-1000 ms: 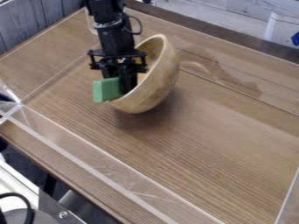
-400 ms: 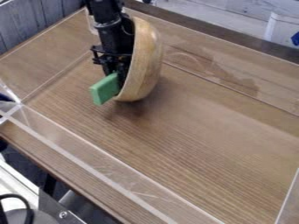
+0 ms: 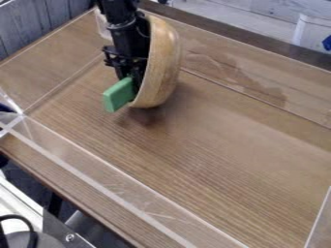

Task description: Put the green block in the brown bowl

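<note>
The brown bowl [image 3: 163,66], light tan wood, is tipped up almost on its edge just above the wooden table, its opening facing left toward the arm. My gripper [image 3: 123,70] comes down from above at the bowl's left rim, jaws shut on the top of the green block [image 3: 120,94]. The block hangs tilted below the fingers, against the lower left part of the bowl and just above the table. The bowl's inside is hidden behind the arm and rim.
The wooden tabletop [image 3: 220,136] is enclosed by low clear plastic walls, with one wall [image 3: 116,184] running along the front and another along the left side. A dark stain marks the wood to the right of the bowl.
The bowl has tipped from a slant to nearly on its edge. The gripper and green block have stayed by its left rim.
</note>
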Robot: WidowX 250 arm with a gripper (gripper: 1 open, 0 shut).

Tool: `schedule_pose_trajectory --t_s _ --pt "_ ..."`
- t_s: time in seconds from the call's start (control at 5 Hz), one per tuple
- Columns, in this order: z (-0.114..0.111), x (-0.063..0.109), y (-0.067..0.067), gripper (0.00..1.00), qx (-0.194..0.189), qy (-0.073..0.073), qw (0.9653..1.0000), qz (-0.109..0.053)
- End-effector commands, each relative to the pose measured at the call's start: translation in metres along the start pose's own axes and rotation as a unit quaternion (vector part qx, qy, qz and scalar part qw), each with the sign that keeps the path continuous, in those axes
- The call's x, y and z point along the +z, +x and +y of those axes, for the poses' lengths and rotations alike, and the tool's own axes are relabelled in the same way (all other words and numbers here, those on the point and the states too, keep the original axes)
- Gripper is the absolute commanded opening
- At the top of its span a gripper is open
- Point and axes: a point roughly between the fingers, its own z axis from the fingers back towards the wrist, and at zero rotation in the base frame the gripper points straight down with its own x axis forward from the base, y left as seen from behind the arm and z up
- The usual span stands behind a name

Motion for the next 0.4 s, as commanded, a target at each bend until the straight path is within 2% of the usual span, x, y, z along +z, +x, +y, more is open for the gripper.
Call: schedule_pose_trajectory --t_s 0.0,0.2 --pt "0.0033 -0.0214 -0.0012 0.00 -0.018 0.006 0.9998 0.009" --pt "0.0018 -0.0200 -0.0034 0.00 -0.011 0.016 0.9998 0.007"
